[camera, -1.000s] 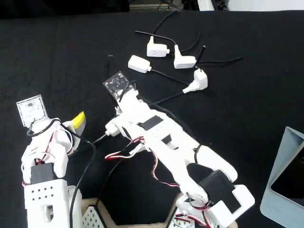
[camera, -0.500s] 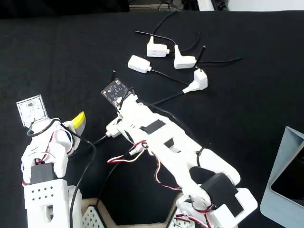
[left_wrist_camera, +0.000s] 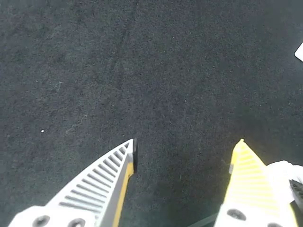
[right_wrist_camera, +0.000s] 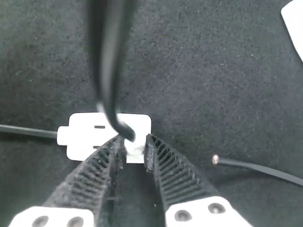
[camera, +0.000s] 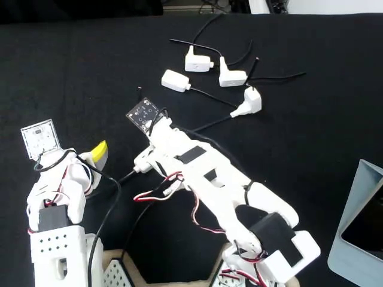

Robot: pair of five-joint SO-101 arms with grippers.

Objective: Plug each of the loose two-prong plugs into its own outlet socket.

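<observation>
Right jaws: clamped together on a small white two-prong plug [right_wrist_camera: 135, 152]. Its black cord [right_wrist_camera: 110, 56] rises from between them toward the wrist camera. The plug sits against one edge of a flat white socket block [right_wrist_camera: 90, 137]. The block's two slots face up and lie beside the plug, not under it. Where the prongs sit, I cannot tell. A loose black lead tip [right_wrist_camera: 215, 160] lies near on the black cloth surface [right_wrist_camera: 213, 71].

From above, the right arm's white body [camera: 197, 167] lies over that grip. The high view adds the far side of the surface: a white rectangular block [camera: 175, 81], two white square pieces [camera: 198, 60] and [camera: 232, 76], and a white angled plug [camera: 251, 101], all close together with black leads.

Left jaws: apart, with bare cloth between a grey ribbed finger [left_wrist_camera: 106, 175] and a yellow finger [left_wrist_camera: 244, 170]. From above, the yellow finger [camera: 99, 152] sits at the near left, well apart from the far group.
</observation>
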